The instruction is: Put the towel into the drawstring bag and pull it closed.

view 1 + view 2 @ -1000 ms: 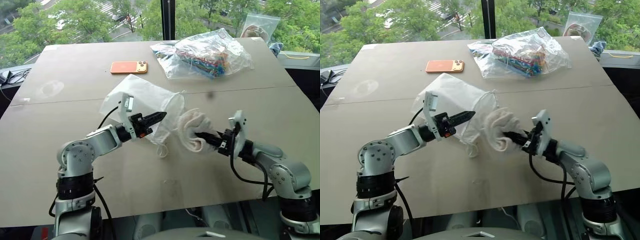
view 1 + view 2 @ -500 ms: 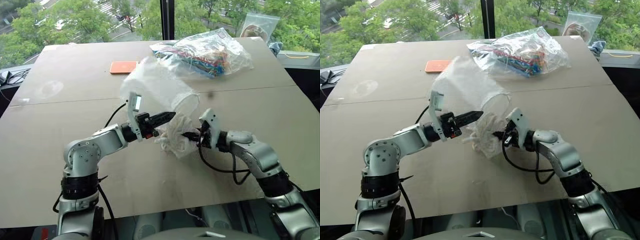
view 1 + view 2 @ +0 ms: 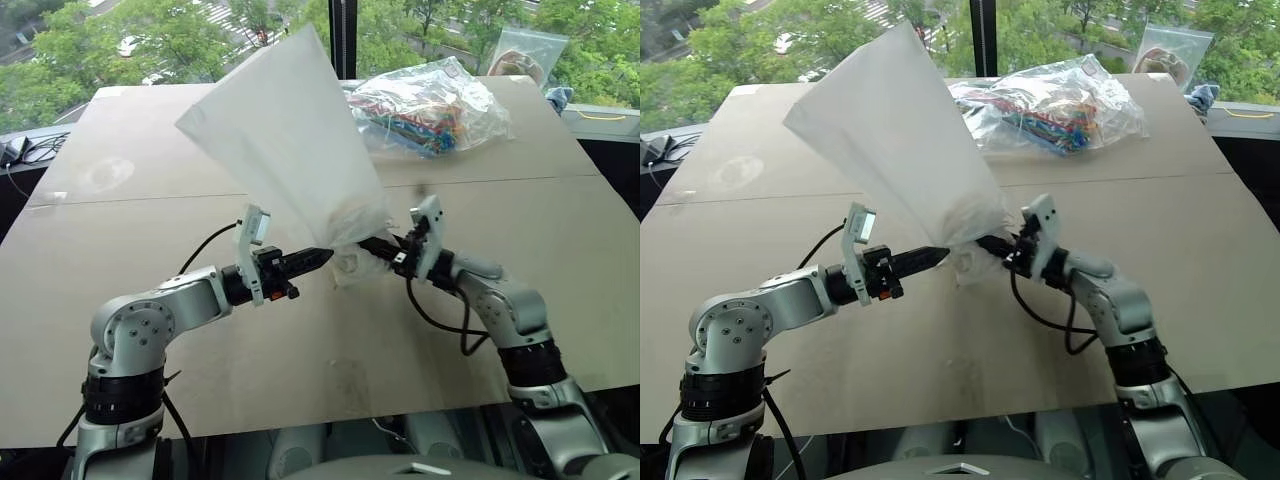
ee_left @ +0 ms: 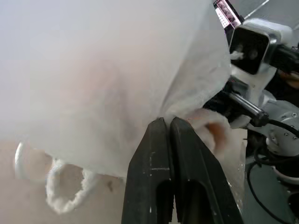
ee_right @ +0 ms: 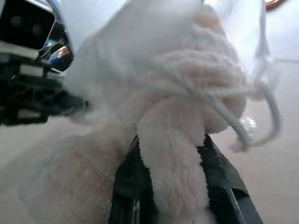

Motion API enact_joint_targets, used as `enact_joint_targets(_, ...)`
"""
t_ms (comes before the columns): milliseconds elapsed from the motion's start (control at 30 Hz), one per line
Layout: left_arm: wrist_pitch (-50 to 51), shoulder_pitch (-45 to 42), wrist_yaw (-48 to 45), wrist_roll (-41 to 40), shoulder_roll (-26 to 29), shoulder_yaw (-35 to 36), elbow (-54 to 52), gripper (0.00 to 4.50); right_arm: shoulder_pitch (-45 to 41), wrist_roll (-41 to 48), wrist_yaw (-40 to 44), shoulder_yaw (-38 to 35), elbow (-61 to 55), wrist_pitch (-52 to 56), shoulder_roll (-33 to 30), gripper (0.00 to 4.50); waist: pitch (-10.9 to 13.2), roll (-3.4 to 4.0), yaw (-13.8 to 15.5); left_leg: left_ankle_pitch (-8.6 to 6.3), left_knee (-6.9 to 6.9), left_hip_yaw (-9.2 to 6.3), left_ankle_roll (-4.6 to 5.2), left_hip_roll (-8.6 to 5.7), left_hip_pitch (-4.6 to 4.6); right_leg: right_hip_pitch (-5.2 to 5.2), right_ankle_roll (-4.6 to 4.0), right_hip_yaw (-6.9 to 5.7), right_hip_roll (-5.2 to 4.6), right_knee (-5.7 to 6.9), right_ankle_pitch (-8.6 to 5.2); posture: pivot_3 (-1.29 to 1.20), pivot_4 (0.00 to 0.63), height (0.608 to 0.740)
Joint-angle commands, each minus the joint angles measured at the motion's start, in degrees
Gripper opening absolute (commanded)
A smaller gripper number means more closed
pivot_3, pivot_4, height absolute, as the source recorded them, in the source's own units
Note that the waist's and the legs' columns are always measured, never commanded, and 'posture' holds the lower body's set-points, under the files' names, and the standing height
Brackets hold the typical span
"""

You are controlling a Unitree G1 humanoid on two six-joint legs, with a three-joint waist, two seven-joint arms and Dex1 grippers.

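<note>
since a second ago the bag [image 3: 290,140] has swung up from drooping from our left gripper to standing almost on end, and our right gripper [image 3: 372,246] has pushed in from well apart to right at its mouth.

our left gripper [image 3: 318,259] has its fingers pressed together on the bag's lower rim, holding the mouth low while the closed end rises up and away from us. the right gripper pinches the towel [image 5: 187,93], which now sits at the mouth, just beyond the left fingertips and partly under the bag's edge.

we judge the towel must go up along the bag's long axis, so the right arm is the one to drive.

the bag is thin, semi-sheer, limp cloth with a white cord loop [image 4: 65,186] dangling below the rim. the towel is cream, nubbly terry, bunched into a soft lump.
</note>
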Motion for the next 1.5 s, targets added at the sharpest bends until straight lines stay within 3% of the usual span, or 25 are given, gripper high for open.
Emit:
enact_joint_targets(33, -0.67, -2.27, -0.09, -0.68, 0.1, 0.86, 0.09, 0.0, 0.02, 4.24, 2.37, -1.94, -4.24, 1.19, -0.61, 0.09, 0.0, 0.0, -0.02, 0.0, 0.0, -0.01, 0.0, 0.01, 0.0, 0.0, 0.0, -0.01, 0.01, 0.01, 0.0, 0.0, 0.15, 0.74)
enact_joint_targets(233, 1.3, -3.72, -0.57, -2.59, 0.54, 0.66, 0.69, 0.0, -2.27, 4.83, -3.41, -5.96, -0.84, -0.83, 4.68, 0.09, 0.03, 0.04, -0.53, 0.0, 0.0, -0.01, 0.0, 0.09, 0.07, -0.01, -0.01, 0.03, 0.13, 0.15, 0.0, 0.0, 0.15, 0.74)
enact_joint_targets(467, 0.95, -7.55, -1.14, -3.78, -1.37, -0.43, 0.44, 0.0, -1.75, -2.61, -2.31, 3.97, 0.8, -3.78, 5.97, 0.09, 0.03, 0.05, -0.88, 0.0, 0.0, 0.01, -0.01, 0.06, 0.05, -0.01, -0.01, 0.04, 0.09, 0.14, 0.0, 0.0, 0.15, 0.74)
enact_joint_targets(767, 1.75, -6.97, -0.8, -4.81, -1.24, -0.46, -1.73, 0.0, -5.3, -13.64, -2.19, 9.5, 8.73, -13.99, 5.47, 0.09, 0.03, 0.05, -1.11, 0.01, 0.01, 0.04, -0.02, 0.06, 0.08, -0.02, -0.01, 0.08, 0.09, 0.17, 0.0, 0.0, 0.15, 0.74)
enact_joint_targets(1133, 1.72, -1.5, 0.77, -5.53, -0.94, -0.87, -4.76, 0.0, -9.65, 2.28, -4.97, -4.73, 11.15, -5.72, 15.33, 0.09, 0.03, 0.06, -1.07, 0.01, 0.03, 0.02, -0.01, 0.05, 0.08, -0.02, -0.01, 0.08, 0.06, 0.22, 0.0, 0.0, 0.15, 0.74)
enact_joint_targets(1500, 0.82, -6.02, 3.66, -7.46, -3.34, -2.44, -4.92, 0.0, -11.04, -14.43, -11.58, 5.14, 16.0, -18.58, 19.12, 0.08, 0.03, 0.06, -1.19, 0.01, 0.03, 0.08, -0.02, 0.04, 0.16, -0.03, -0.02, 0.13, 0.07, 0.39, 0.0, 0.0, 0.15, 0.74)
